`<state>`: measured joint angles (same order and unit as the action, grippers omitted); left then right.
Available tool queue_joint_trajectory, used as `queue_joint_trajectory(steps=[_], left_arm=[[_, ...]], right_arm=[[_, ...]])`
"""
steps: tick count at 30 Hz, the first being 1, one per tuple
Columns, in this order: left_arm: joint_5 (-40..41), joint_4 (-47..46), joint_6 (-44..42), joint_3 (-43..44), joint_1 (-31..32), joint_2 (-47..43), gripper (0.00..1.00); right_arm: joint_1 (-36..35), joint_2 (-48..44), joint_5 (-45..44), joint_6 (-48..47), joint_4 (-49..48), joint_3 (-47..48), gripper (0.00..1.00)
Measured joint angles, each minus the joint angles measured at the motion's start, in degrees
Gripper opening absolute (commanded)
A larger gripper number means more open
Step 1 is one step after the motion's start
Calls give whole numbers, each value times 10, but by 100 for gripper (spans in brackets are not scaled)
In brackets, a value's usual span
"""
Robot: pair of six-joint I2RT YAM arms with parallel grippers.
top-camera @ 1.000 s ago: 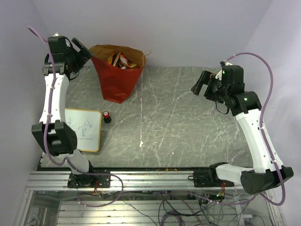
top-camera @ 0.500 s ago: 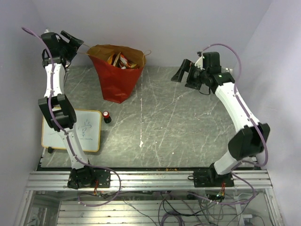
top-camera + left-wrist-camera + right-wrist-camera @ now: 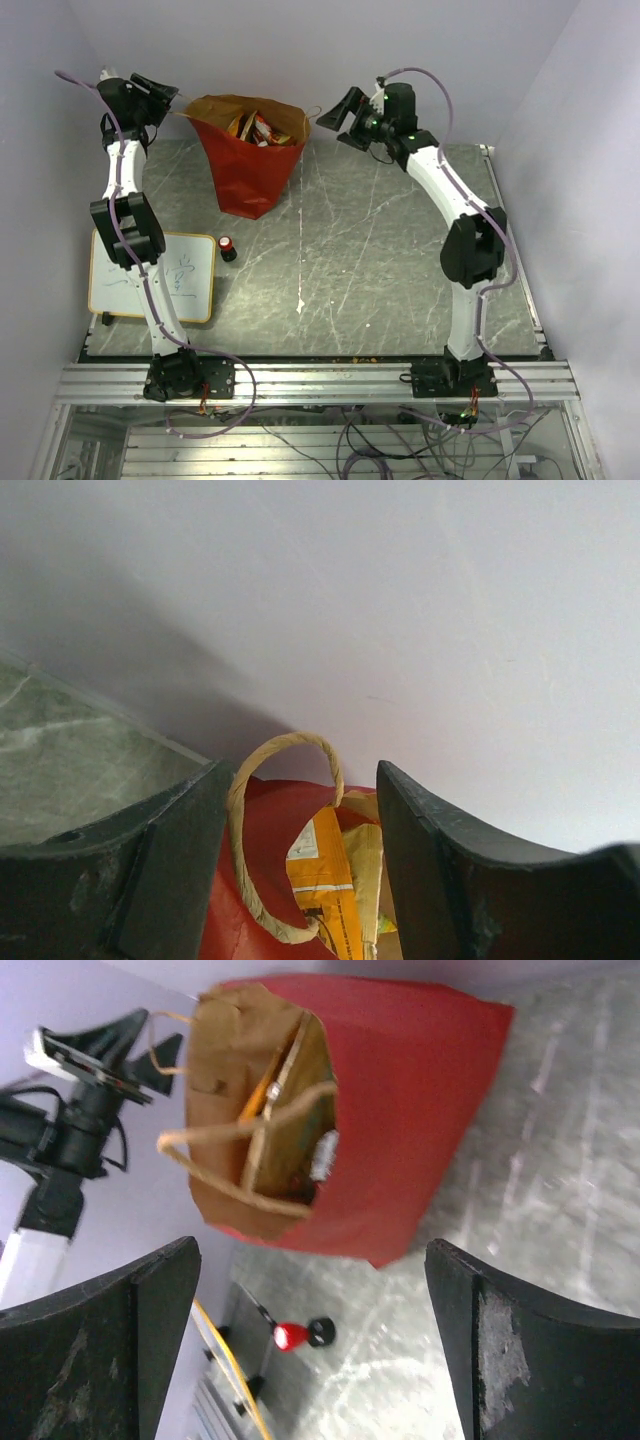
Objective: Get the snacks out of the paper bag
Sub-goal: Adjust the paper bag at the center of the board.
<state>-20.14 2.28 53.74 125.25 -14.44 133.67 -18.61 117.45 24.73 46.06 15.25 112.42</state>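
**Bench layout.** The paper bag [image 3: 250, 165] stands upright at the far left of the bench [image 3: 380, 260], close to the back wall, with its mouth open upward. The snacks [image 3: 258, 128] are all inside it; orange and red packet tops show at the mouth. A yellow-framed whiteboard [image 3: 152, 275] lies at the near left. A small red-and-black cylinder [image 3: 228, 247] stands just beside its far right corner, well apart from the bag.

**Left tool.** The left tool [image 3: 165, 92] is raised at the bag's left rim. Its jaws stand apart, one on either side of the left cord handle [image 3: 285, 742]. The loop lies close to one finger [image 3: 175, 860] (contact cannot be confirmed), and the handle is not clamped. An orange packet shows behind the loop.

**Right tool.** The right tool [image 3: 335, 110] is raised just beside the bag's right rim, near the right cord handle [image 3: 312, 112]. Its jaws are spread wide and hold nothing. The wrist view looks into the bag's brown interior.
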Motion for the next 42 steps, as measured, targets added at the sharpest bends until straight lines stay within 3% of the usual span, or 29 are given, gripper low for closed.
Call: queue_joint_trajectory(steps=[6,21,27,31,34,39,42], left_arm=[[-4,-12,3,11,0,10,65],[-31,-51,50,33,0,39,45],[-40,-71,69,40,2,39,38],[-50,-79,77,65,4,42,23],[-57,-96,81,79,7,41,14],[-61,-104,85,82,14,41,9],[-63,-104,88,81,23,40,8]], right_arm=[[-26,96,12,77,-97,74,82],[-62,127,-18,80,-145,132,81],[-61,156,-21,85,-151,181,58],[-61,163,-21,98,-159,181,36],[-61,165,-20,108,-161,181,34],[-61,165,-20,116,-172,181,29],[-61,165,-20,118,-172,182,15]])
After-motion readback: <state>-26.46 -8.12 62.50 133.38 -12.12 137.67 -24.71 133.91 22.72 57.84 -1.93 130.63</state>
